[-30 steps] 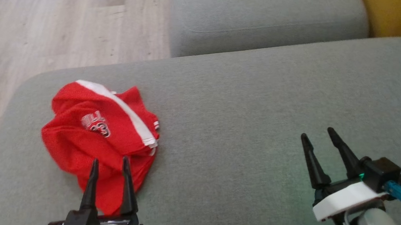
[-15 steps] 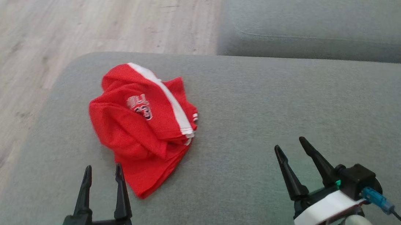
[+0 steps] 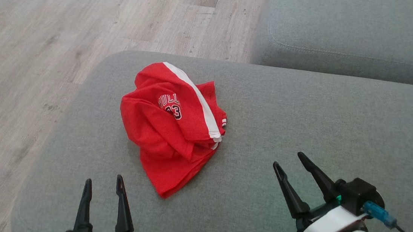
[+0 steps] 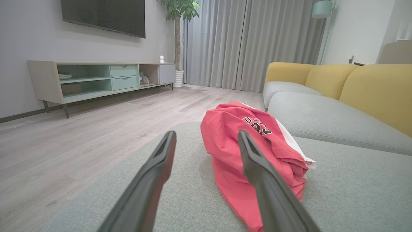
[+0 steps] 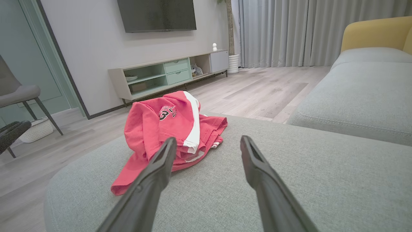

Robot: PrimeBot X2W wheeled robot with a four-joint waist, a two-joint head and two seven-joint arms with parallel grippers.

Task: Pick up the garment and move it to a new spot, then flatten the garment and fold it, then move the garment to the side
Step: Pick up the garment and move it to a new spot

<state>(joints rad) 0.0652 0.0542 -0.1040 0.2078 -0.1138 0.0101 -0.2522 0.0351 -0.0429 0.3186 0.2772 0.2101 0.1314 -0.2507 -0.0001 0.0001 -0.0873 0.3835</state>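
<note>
Red garment [image 3: 173, 126] lies crumpled in a heap on the grey cushion [image 3: 306, 129]. It is toward the far left corner, near the left edge above the wood floor [image 3: 33, 53]. White stripe and printed number face up, and one loose flap trails toward the near edge. It's too bunched to tell jersey from shorts.

My left gripper [image 3: 103, 179] hangs low by the near edge, fingers apart, nothing between them. It is just short of the trailing flap and a bit left of it. My right gripper [image 3: 288, 159] also has fingers apart and empty, over bare cushion well apart from the cloth.

My read: both are spread ready for a pinch, pick-up not begun. The left is closer, so it suits the first grab. The corner is cramped, and the bare middle gives room to flatten.
</note>
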